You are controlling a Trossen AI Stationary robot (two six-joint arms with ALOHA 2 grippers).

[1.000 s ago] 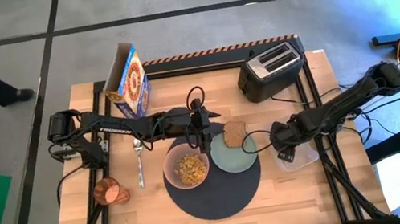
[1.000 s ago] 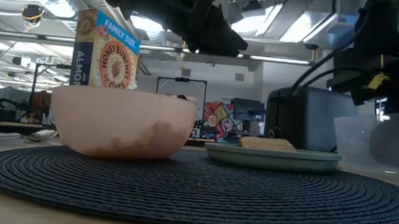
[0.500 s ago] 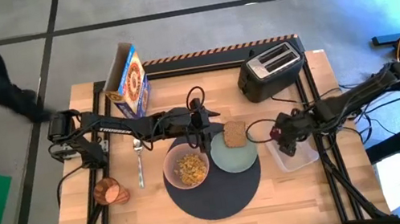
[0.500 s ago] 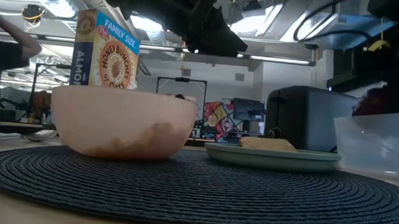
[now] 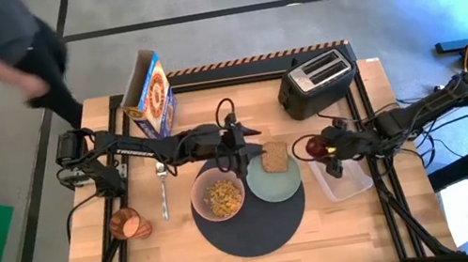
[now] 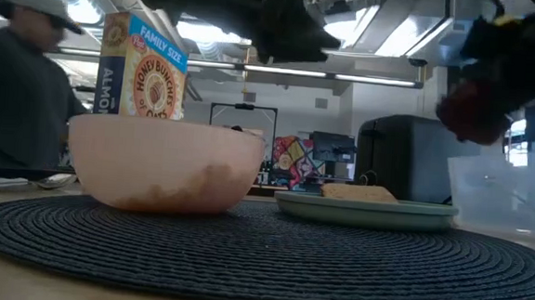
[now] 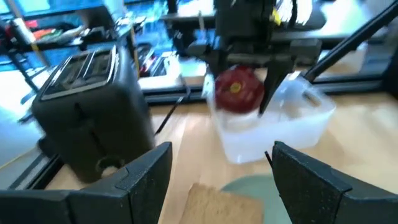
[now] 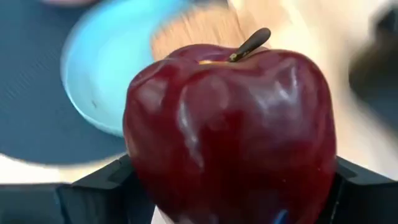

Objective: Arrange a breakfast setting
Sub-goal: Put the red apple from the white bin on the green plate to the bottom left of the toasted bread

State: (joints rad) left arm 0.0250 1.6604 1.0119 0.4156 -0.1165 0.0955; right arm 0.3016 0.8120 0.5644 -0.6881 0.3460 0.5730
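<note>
My right gripper [image 5: 317, 148] is shut on a small red fruit [image 8: 230, 130], an apple, in the air between the pale green plate [image 5: 273, 181] and a clear tub [image 5: 345, 179]. The toast slice [image 5: 274, 155] lies on the plate's far rim. The pink bowl [image 5: 217, 197], with cereal in it, and the plate sit on the round dark grey mat [image 5: 251, 223]. The metal spoon [image 5: 162, 191] lies on the table left of the mat, and the amber cup [image 5: 129, 225] lies on its side. My left gripper [image 5: 242, 149] hovers open above the mat's far edge. My right gripper pinches the apple's two opposite sides [image 7: 214, 93] between its two fingers [image 8: 93, 186]. The fingers slant down from the table's right side. The apple is lifted clear of the table and the tub, roughly upright, with its stem [image 8: 249, 45] up.
A black toaster [image 5: 319, 81] stands at the far right of the table and a blue-and-yellow cereal box [image 5: 150, 95] at the far left. The clear tub sits right of the mat. A person [image 5: 1, 46] stands beyond the table's far left corner.
My right gripper has risen out of the clear tub with the apple and gone toward the table's left and far side, toward the plate. The apple is now lifted clear of the tub. A person has walked up to the table's far left corner.
</note>
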